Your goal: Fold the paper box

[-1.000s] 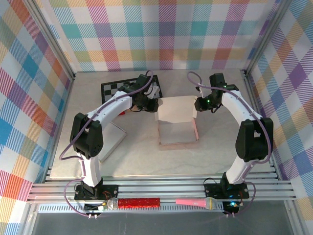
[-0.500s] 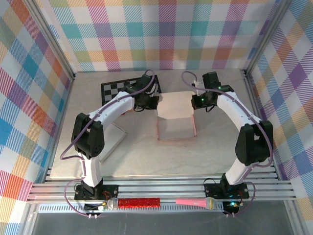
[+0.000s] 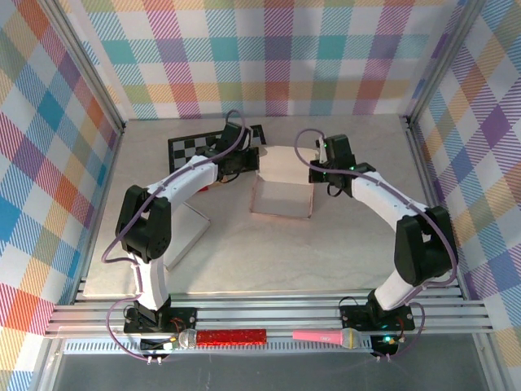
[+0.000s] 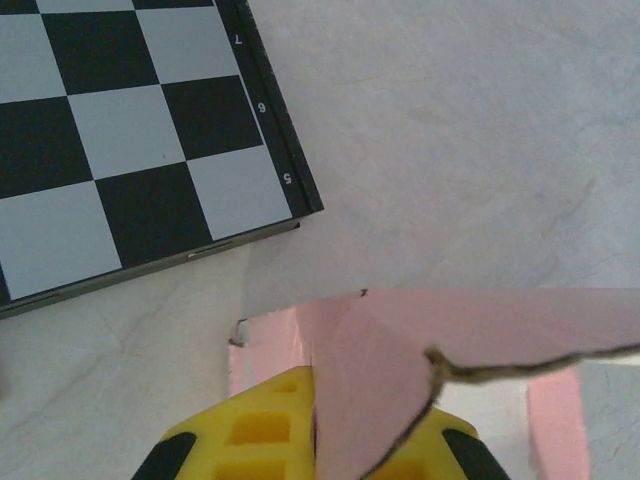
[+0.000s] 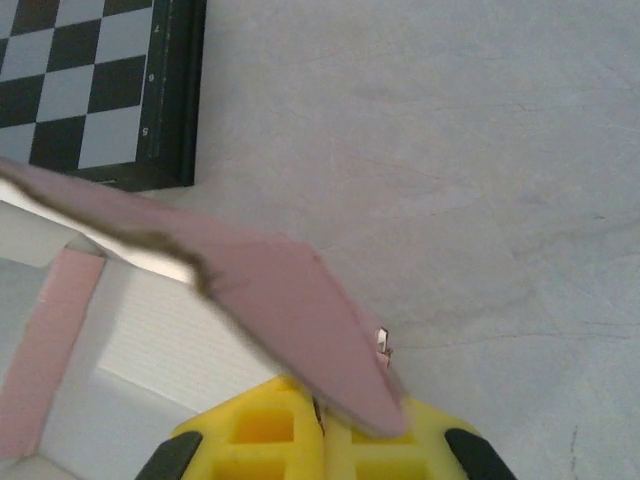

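The paper box (image 3: 282, 198) lies open in the middle of the table, white inside with pink edges, and its far flap (image 3: 285, 163) stands raised. My left gripper (image 3: 249, 163) is shut on the flap's left corner. In the left wrist view the pink flap (image 4: 385, 390) runs down between the yellow fingers (image 4: 262, 420) of that gripper (image 4: 316, 385). My right gripper (image 3: 317, 173) is shut on the flap's right corner. The right wrist view has the pink flap (image 5: 300, 300) slanting across into the pinch of that gripper (image 5: 320, 405).
A black and white chessboard (image 3: 194, 145) lies just left of the box at the back; it also appears as chessboard (image 4: 120, 130) and chessboard (image 5: 90, 80). A white sheet (image 3: 189, 232) rests by the left arm. A red stick (image 3: 232, 336) and pink microphone (image 3: 321, 336) lie on the near rail.
Both grippers have moved away from the bases and slightly left, pulling the box with them. Its far flap now stands steeper. Both jaws have closed fully.
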Controlling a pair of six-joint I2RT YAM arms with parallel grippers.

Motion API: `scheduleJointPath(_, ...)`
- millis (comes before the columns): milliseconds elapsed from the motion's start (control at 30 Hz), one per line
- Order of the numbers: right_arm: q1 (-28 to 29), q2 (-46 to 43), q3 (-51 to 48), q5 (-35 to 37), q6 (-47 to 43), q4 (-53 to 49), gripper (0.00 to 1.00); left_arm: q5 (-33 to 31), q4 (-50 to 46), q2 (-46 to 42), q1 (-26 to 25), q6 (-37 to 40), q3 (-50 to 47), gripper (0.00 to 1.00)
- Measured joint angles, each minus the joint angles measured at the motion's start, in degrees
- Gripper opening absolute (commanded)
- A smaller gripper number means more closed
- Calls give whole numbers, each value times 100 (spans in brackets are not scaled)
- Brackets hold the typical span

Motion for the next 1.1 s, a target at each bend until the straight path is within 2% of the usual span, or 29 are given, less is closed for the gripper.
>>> scheduleJointPath(433,470,-426,-968,835,264,1032,0,221,1117,-302,7,-153,-1073,2)
scheduleJointPath(767,883,-546,-1419,1427,269,1222,0,350,1572,-544,2,-326,-1740,3)
scheduleJointPath(867,949,-581,-1484,1513,350,1143,9,372,1733,-673,-22,-387,-1963,3)
scheduleJointPath(1000,1012,-702,-1408,1475,678,706,30,409,1821,-850,-101,-450,-2229,3)
scheduleJointPath(1100,1043,-758,-1043,1268,1091,-9,50,411,1836,-901,-179,-468,-2304,3)
